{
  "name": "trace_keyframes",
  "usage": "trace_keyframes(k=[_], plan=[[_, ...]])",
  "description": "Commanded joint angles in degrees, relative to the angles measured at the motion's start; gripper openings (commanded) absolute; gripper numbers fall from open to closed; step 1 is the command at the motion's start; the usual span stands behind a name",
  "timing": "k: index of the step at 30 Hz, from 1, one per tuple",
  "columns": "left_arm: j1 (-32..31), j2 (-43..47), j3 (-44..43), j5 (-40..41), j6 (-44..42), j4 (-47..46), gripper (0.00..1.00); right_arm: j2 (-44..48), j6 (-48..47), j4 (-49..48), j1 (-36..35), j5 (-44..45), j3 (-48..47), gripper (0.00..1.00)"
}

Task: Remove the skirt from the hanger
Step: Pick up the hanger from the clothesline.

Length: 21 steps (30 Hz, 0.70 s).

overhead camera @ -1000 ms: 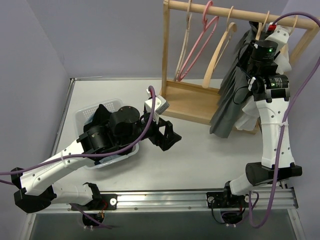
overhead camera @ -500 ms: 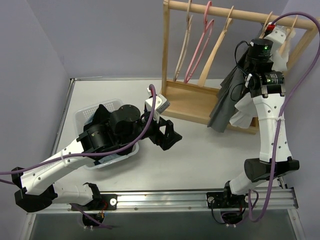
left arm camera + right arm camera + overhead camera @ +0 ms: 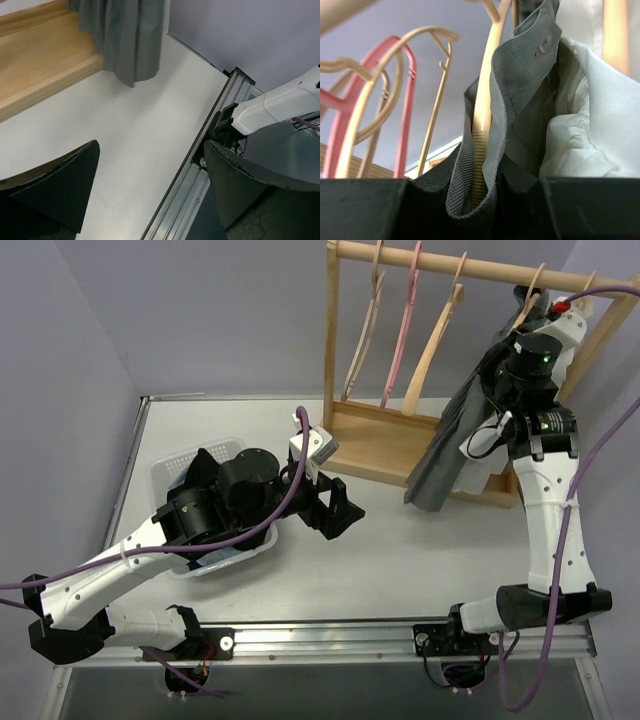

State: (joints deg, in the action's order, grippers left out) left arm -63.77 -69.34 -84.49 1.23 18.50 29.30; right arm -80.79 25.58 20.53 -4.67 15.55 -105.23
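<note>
The grey pleated skirt (image 3: 445, 445) hangs at the right end of the wooden rack, slanting down to the left. Its hem also shows in the left wrist view (image 3: 127, 40). My right gripper (image 3: 512, 322) is high up at the skirt's top. In the right wrist view it (image 3: 480, 200) is shut on the grey waistband (image 3: 507, 95), which is wrapped round the arm of the pale wooden hanger (image 3: 482, 110). The hanger's hook (image 3: 530, 290) is on the rail. My left gripper (image 3: 338, 510) is open and empty, high over the table left of the rack; it also shows in its own view (image 3: 150, 190).
A pink hanger (image 3: 405, 330) and two bare wooden hangers (image 3: 365, 330) hang on the rack; its base (image 3: 385, 440) lies behind my left gripper. A white blouse (image 3: 590, 125) hangs right of the skirt. A white basket (image 3: 195, 465) sits under the left arm.
The right arm has shifted at the rack's top and the skirt now slants further, its hem swung left. The bare hangers have swung to hang straighter. The left arm has not moved.
</note>
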Motion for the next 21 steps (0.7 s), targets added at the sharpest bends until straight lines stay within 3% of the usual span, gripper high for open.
trace_keyframes(k=[1,10,21], plan=[[-0.3,1.31,-1.73,-0.53,0.83,-2.85,0.95,4.06,0.34,-6.82,0.18,-1.66,0.73,0.0],[-0.3,0.88,-2.61,-1.23,1.27,-3.11,0.95,3.71,-0.27,-11.82,0.36,-6.76,-0.06,0.0],[-0.3,3.07,0.37,-1.23,1.89,-5.13,0.95,6.79,2.89,-18.86,1.06,-11.6,5.38,0.0]])
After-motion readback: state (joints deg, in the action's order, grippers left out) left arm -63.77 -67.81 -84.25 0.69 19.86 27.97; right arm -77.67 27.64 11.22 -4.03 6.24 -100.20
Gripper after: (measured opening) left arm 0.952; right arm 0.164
